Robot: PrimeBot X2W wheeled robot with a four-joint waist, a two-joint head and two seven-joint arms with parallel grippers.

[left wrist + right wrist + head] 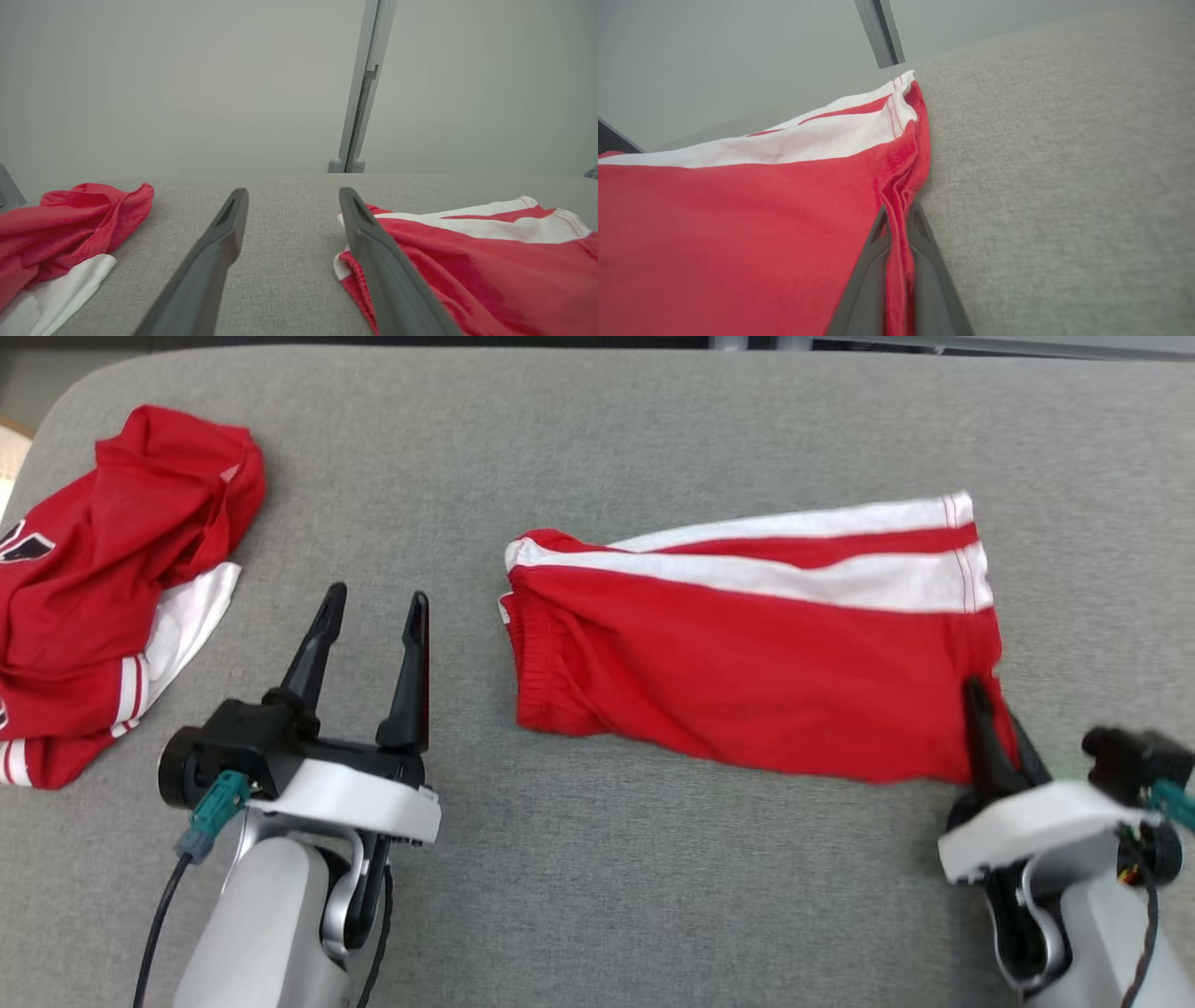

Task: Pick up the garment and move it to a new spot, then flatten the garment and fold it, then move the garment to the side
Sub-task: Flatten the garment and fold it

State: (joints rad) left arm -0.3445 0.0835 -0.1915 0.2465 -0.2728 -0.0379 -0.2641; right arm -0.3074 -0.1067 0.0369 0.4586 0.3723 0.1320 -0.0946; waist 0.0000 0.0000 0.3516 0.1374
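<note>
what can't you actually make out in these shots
- Head view: the jersey runs off the left edge, so its dark print is cut off.
- Right wrist view: the fingers of the right gripper pinch the hem of the shorts; bunched cloth hides how many layers are caught.
- Left wrist view: one finger of the left gripper covers part of the shorts' waistband.

Overhead head, low wrists, shared garment (747, 691)

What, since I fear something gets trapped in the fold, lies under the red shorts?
Grey fabric surface runs up to the edges of the red shorts, lying flat. Anything beneath is covered by the cloth. The right hand pinches their hem corner.
</note>
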